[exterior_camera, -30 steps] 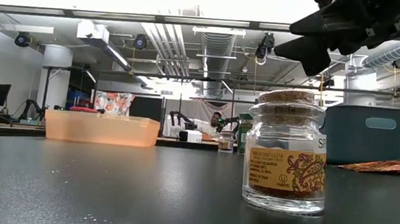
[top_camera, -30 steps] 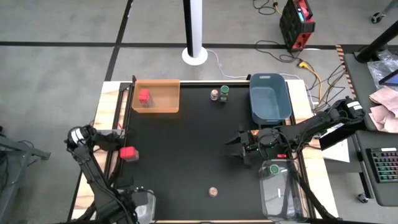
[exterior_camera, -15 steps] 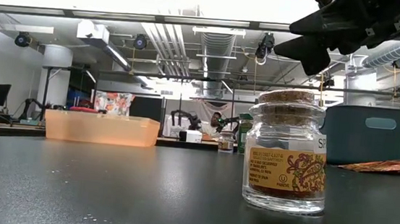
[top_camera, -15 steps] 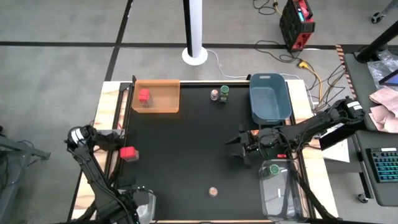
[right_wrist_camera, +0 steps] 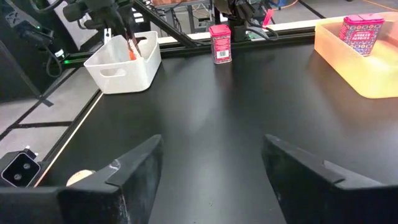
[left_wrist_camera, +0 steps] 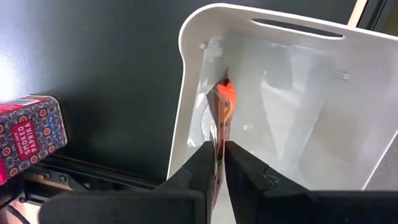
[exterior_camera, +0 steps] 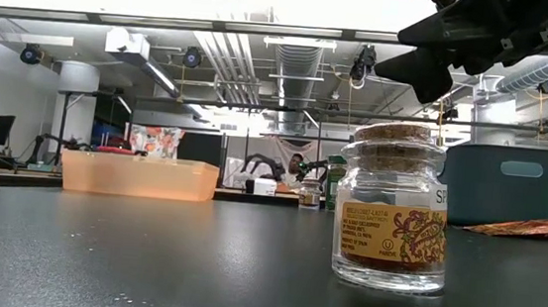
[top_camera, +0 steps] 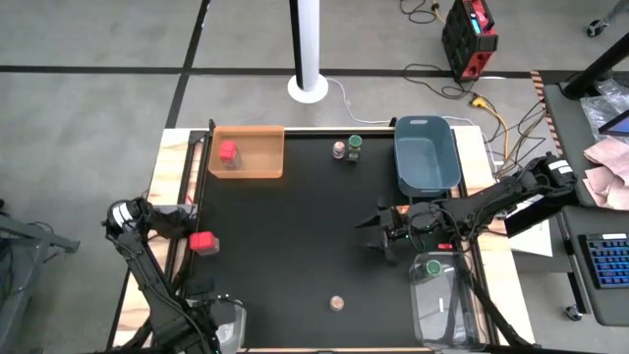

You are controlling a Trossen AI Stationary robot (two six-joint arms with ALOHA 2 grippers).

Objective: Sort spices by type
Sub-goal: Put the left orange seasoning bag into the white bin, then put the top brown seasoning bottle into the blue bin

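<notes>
My left gripper is shut on a flat brown-orange packet over the white container at the table's near-left corner. My right gripper hovers open, right of the table's middle, touching nothing. One red cube box sits in the orange tray; the other stands at the left edge. A tan-capped jar and a green-capped jar stand at the far edge. Another tan-capped jar stands near the near edge. A green-capped jar sits in the clear container. A second packet lies flat on the table. My left gripper pinches the packet between its two fingers by its upper end, coming from above and pointing down. The packet shows edge-on and hangs upright below the fingers, reaching into the white container. Whether its lower end touches the container's floor cannot be told.
The blue tub stands at the far right, beyond my right arm. The orange tray occupies the far-left corner. The black tabletop between the tray, the jars and my right gripper is bare.
</notes>
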